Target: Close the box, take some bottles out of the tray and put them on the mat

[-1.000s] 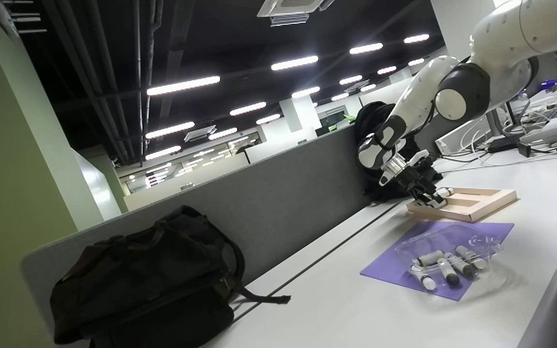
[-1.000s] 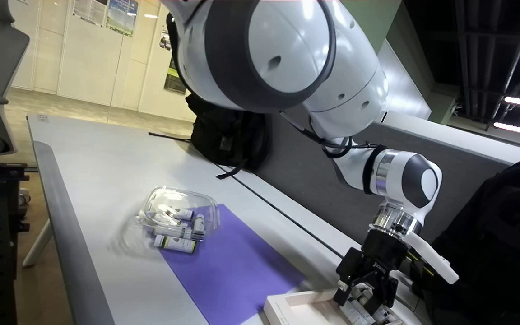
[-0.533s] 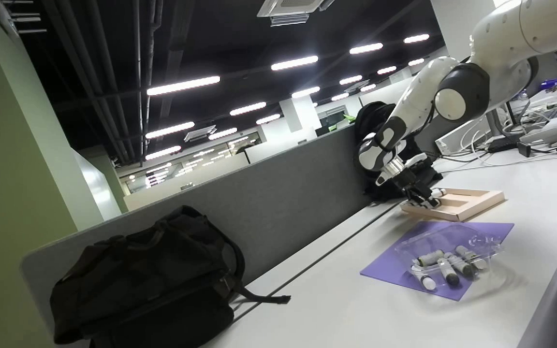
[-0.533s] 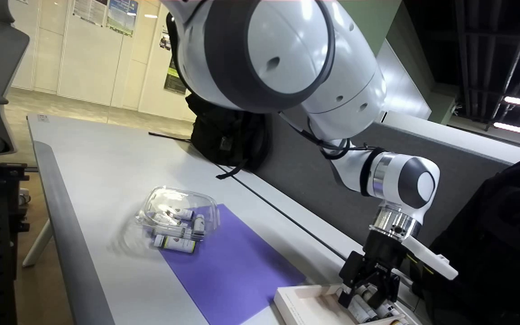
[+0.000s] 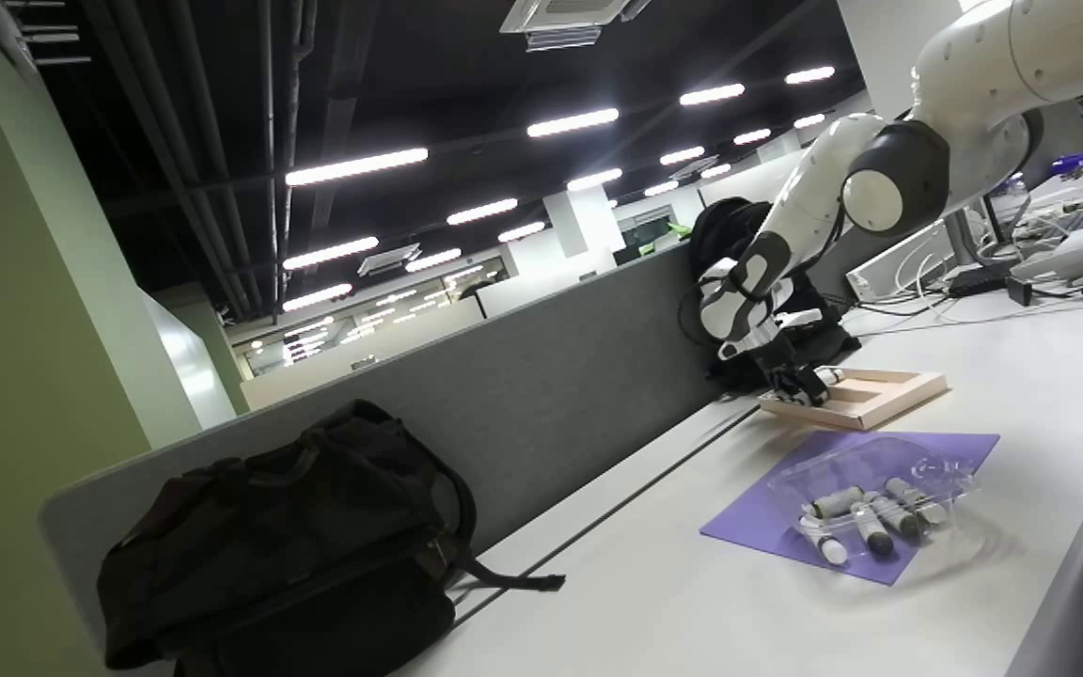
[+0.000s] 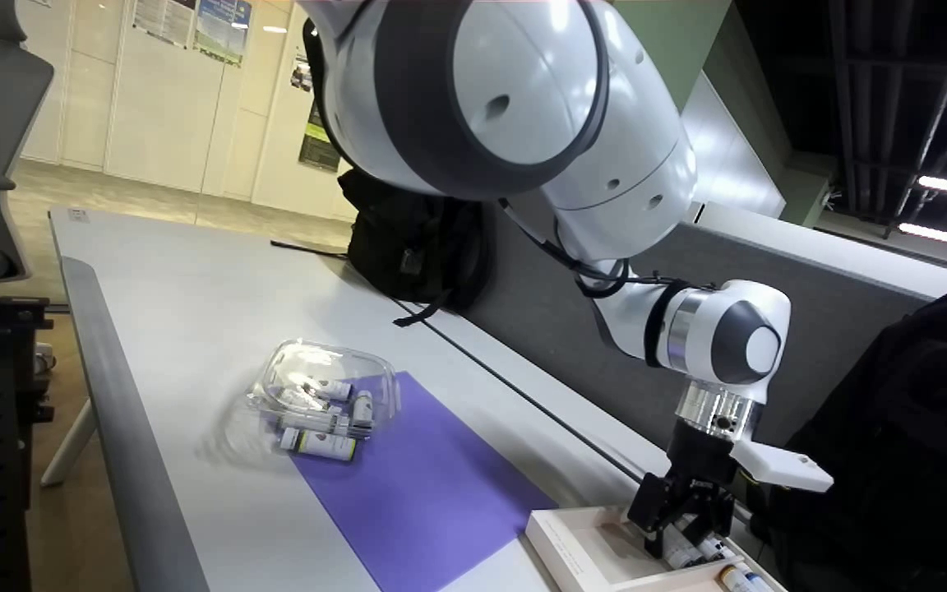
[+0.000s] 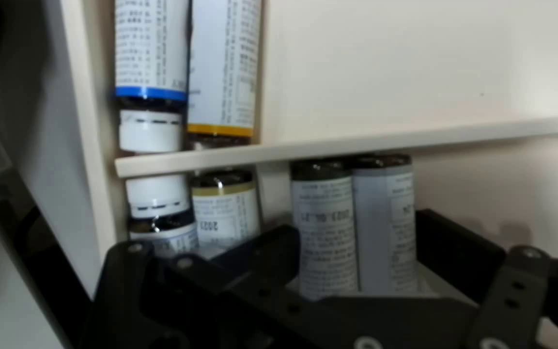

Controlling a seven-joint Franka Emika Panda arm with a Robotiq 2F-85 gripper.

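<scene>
The shallow tan box [image 5: 906,402] lies open on the table, and its wall [image 6: 560,552] shows at lower right in an exterior view. Inside, in the wrist view, two bottles [image 7: 327,232] lie side by side with my gripper [image 7: 357,230] closing on the pair, one finger against each outer side. Two more bottles lie to the left of them. Beyond the divider [image 7: 337,145] lie two more, one with a blue band [image 7: 150,63]. The purple mat [image 6: 449,493] is flat beside the box. A clear plastic tray [image 6: 342,362] with several bottles [image 6: 324,445] stands partly on the mat.
A grey partition [image 5: 579,376] runs along the table's back. A black backpack [image 5: 288,545] leans against it, and another dark bag [image 6: 876,427] stands behind the gripper. Cables and devices [image 5: 1068,259] lie at the far end.
The box has slid along the table together with my gripper, away from the arm's base. My fingers are closing inward around two bottles. Mat and clear tray have stayed put.
</scene>
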